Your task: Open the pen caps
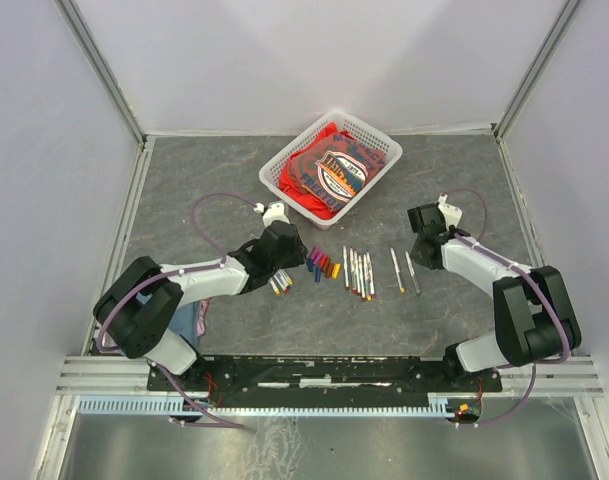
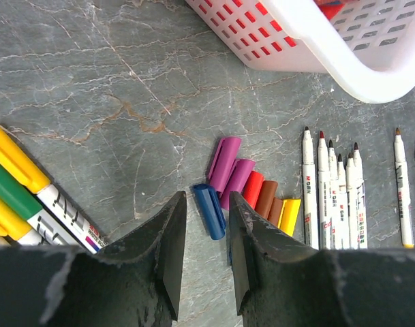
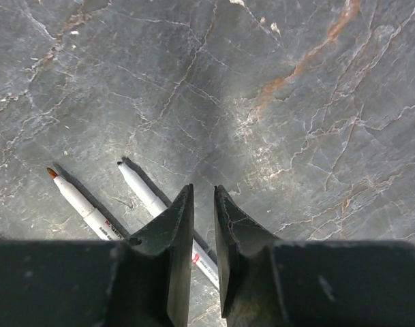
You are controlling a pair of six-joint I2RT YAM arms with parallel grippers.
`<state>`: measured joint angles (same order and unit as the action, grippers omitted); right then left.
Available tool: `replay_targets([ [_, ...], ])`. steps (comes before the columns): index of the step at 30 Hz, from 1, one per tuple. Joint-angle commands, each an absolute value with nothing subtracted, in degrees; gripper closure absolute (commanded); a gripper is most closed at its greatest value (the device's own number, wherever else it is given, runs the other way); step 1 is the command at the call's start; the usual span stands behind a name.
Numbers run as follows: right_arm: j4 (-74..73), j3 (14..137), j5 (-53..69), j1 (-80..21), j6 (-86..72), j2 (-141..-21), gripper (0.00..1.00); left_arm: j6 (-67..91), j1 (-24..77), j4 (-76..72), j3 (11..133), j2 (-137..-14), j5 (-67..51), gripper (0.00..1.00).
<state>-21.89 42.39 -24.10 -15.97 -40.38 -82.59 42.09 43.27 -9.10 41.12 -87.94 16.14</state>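
Capped pens (image 2: 20, 184): far left, yellow & green caps on; prob. the ones left to do.
L gripper (image 2: 206, 197): jaws slightly apart, nothing btwn them; blue cap just off the tips.
Pen caps (image 2: 251, 187): loose row mid-table, purple to yellow, just beside bare pens (image 2: 333, 194).
R gripper (image 3: 202, 189): narrow gap, empty, over one of two lone pens (image 3: 142, 187).
Tip: L shld swing left & pinch a barrel, not the cap; R takes the cap & pulls straight along the pen, w/o knocking the row.

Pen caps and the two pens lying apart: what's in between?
A bunch of uncapped white pens sits between the pen caps and the two lone pens, top view.
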Motion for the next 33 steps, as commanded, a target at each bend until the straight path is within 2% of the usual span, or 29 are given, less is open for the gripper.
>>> replay_targets([
  [1,-21.04,41.65,-22.85,-15.38,-43.8,-83.32,0.76,41.92,43.59,-11.07,40.81,-85.86,17.89,0.62],
  [23,-13.48,34.45,-8.05,-15.88,-52.79,-81.97,0.78,41.75,43.56,-9.85,40.52,-83.37,20.37,0.6],
  [33,-12.59,34.37,-8.94,-19.42,-55.05,-80.5,0.79,41.88,43.59,-9.19,40.22,-82.41,21.62,0.6],
])
